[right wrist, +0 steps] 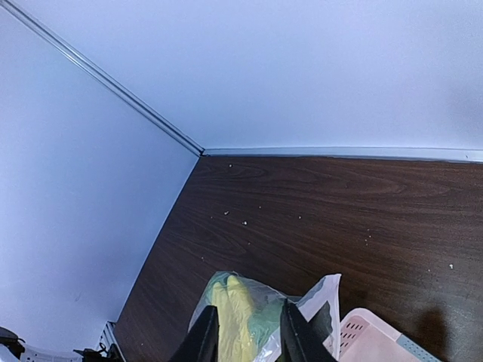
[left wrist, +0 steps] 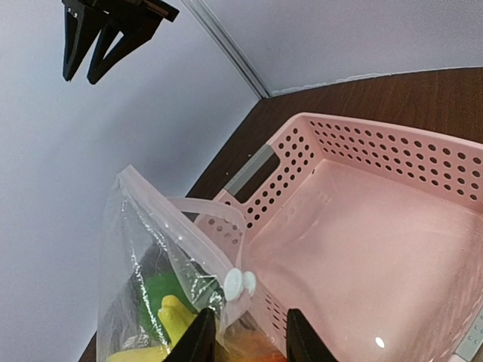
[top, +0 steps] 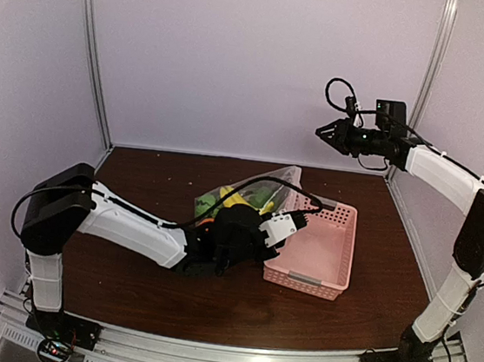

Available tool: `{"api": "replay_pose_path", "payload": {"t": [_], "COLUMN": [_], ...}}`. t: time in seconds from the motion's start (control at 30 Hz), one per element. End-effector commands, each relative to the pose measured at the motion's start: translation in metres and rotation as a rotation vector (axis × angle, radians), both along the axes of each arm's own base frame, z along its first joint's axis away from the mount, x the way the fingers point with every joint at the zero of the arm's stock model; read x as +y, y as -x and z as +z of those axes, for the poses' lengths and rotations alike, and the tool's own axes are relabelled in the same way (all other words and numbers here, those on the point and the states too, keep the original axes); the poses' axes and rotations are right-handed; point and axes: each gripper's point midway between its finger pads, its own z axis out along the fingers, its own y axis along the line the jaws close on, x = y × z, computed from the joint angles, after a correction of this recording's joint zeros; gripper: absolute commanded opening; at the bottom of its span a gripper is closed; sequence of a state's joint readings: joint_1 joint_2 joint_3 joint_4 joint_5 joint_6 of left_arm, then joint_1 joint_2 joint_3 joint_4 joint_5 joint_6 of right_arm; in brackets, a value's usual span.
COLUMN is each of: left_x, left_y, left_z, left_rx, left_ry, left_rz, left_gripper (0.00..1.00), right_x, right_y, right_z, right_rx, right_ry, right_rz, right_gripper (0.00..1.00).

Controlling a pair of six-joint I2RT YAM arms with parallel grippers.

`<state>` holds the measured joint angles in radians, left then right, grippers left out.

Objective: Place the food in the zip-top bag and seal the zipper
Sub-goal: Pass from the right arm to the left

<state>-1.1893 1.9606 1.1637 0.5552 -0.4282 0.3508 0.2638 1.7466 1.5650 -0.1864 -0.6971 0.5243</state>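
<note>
Robotics lab, enclosed test cell. Boxed in by plain pale panels [top: 264, 61] on three sides, joined by aluminium corner posts [top: 95, 51]. Dark wood-grain tabletop [top: 163, 181]. Left arm [top: 132, 228] and right arm [top: 448, 176] bolted to a slotted metal rail [top: 232, 348] at the near edge. Loose cabling [top: 333, 88] on both, small lit circuit boards [top: 55, 350] by the bases.

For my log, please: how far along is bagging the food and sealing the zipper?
Done: the pink perforated plastic basket is empty; yellow and green toy food lies inside the crinkly clear plastic bag. In hand: the left gripper flanks the bag's edge below the small white slider. Left: the mouth gapes open, so sealing remains.
</note>
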Motion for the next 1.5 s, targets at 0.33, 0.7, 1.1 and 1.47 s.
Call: {"api": "replay_pose_path", "payload": {"t": [0.33, 0.7, 1.1, 1.47], "left_x": [-0.004, -0.001, -0.010, 0.028], "left_y": [-0.030, -0.051, -0.056, -0.031], "left_z": [-0.015, -0.021, -0.008, 0.071], "left_rx": [-0.012, -0.042, -0.062, -0.070], "left_ry": [-0.073, -0.127, -0.097, -0.085], "left_rz": [0.067, 0.091, 0.078, 0.039], "left_gripper": [0.29, 0.17, 0.00, 0.00], "right_x": [-0.045, -0.046, -0.051, -0.064], "right_y": [0.024, 0.025, 0.029, 0.037], "right_z": [0.017, 0.019, 0.023, 0.046], "right_rx": [-0.108, -0.112, -0.144, -0.311], "right_ry": [0.047, 0.025, 0.052, 0.171], "right_rz": [-0.033, -0.037, -0.045, 0.074], "right_gripper": [0.30, 0.30, 0.29, 0.92]}}
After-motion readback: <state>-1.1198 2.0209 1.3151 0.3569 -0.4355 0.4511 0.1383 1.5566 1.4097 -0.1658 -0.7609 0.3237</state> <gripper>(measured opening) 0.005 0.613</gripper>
